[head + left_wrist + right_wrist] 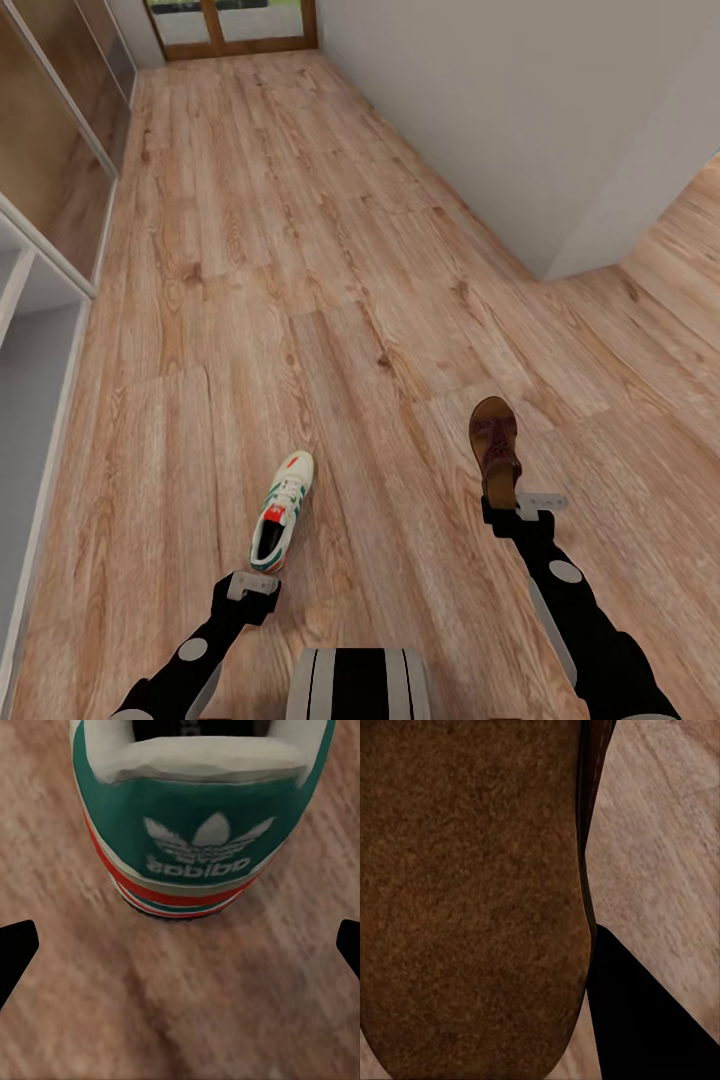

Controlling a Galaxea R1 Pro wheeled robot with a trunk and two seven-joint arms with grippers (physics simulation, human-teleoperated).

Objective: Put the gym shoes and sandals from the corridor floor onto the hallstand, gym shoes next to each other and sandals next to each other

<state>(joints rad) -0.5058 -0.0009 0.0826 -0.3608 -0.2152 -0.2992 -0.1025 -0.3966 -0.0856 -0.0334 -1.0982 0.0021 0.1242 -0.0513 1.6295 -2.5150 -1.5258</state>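
Sneaker (281,510) lies on the corridor floor (330,300), brown sandal is held up well apart from it, toes pointing away from the robot. Left gripper (180,952) hangs behind the sneaker's green heel, jaws spread; right gripper (512,508) pinches the sandal's heel end.

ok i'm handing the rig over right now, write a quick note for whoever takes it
Left hand: open, just behind the heel of a gym shoe, not touching it; the shoe sits on the corridor floor.
Right hand: at the heel of a sandal; the right wrist view shows the sole right beside one finger, and the sandal is held up.
Hallstand: at the left edge, no shoes seen on it.
Done: nothing racked yet.
Left: rack this shoe and sandal, find the other two, pair them.
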